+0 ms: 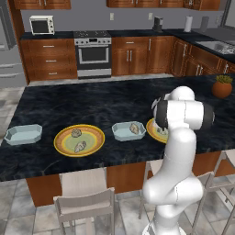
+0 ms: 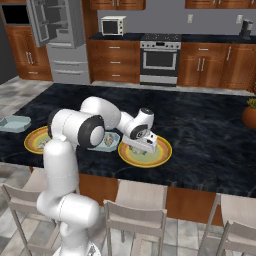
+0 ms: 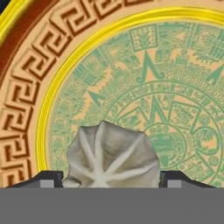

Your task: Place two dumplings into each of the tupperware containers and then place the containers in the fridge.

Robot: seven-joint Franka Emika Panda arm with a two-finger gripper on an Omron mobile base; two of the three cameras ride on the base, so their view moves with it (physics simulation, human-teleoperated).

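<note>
The gripper (image 3: 107,183) stood low over the right plate (image 3: 26,109), its fingers (image 3: 43,179) spread on either side of a dumpling (image 3: 109,153) lying dead centre between them, not yet clamped; closing would likely take it. Just left of that plate sat a container (image 1: 126,131) holding one dumpling (image 1: 134,128). Farther left, two dumplings (image 1: 78,140) lay on another plate (image 1: 62,142), then the second container (image 1: 24,133). The fridge (image 2: 59,35) stood beyond, door open.

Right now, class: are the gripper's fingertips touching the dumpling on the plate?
Cannot tell: the hand view shows fingertips flanking the dumpling, contact unclear.
</note>
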